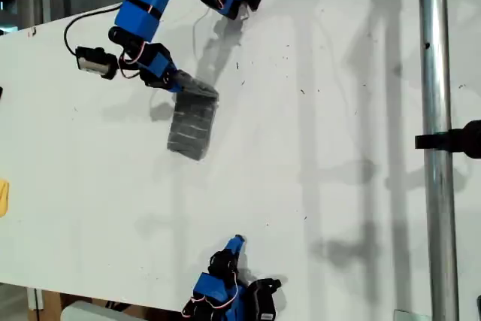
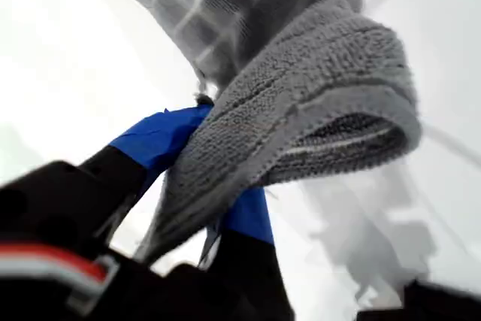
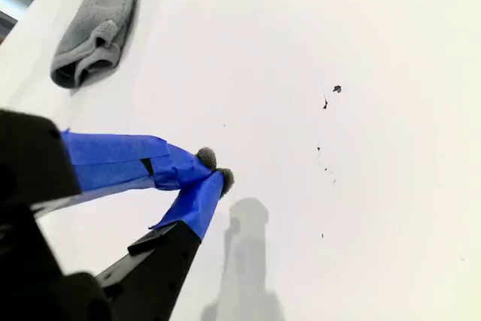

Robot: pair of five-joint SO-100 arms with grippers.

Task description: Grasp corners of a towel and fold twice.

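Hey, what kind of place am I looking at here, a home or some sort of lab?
Likely a lab or workshop bench: a bare white table, a metal pole clamped at its edge, and two blue arms, my first tool holding the towel.

The towel (image 2: 301,88) is soft, fuzzy grey cloth. The table (image 1: 323,148) under it is smooth, matt white. The pole (image 1: 436,110) beside the table is shiny metal.

One folded grey towel (image 1: 193,125), two blue arms, one metal pole (image 1: 437,140), one small yellow object (image 1: 3,198) on one white counter (image 1: 338,148).
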